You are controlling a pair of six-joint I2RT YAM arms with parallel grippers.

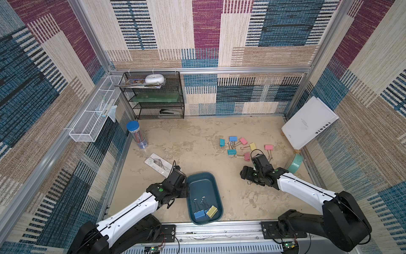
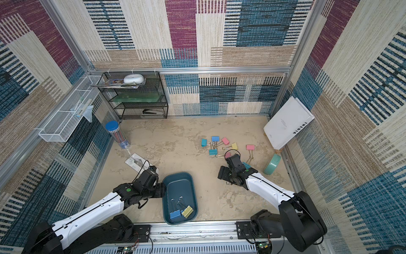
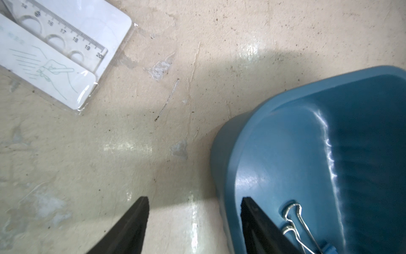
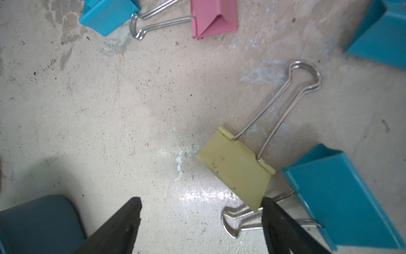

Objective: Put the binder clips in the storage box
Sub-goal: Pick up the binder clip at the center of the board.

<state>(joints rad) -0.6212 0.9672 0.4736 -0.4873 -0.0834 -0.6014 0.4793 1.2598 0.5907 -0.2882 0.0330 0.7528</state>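
Note:
The storage box (image 1: 198, 176) (image 2: 178, 177) is a dark teal tray at the front middle of the table. Blue (image 1: 199, 215) and yellow (image 1: 212, 211) binder clips lie in it. Several more clips (image 1: 232, 139) (image 2: 215, 139) are scattered at the right. My left gripper (image 1: 186, 190) (image 3: 194, 202) is open astride the box's (image 3: 285, 154) left wall, one finger inside near a clip's wire handle (image 3: 293, 216). Low over the table, my right gripper (image 1: 246, 176) (image 4: 201, 202) is open and holds nothing. A yellow clip (image 4: 237, 167) and a teal clip (image 4: 342, 193) lie by one of its fingers.
A packaged ruler (image 1: 157, 165) (image 3: 55, 44) lies left of the box. A pencil tube (image 1: 137, 137), a black mesh shelf (image 1: 153, 94) and a white wire basket (image 1: 94, 116) stand at the back left. At the right are a mint-green ring (image 1: 295, 166) and a white book (image 1: 309, 122).

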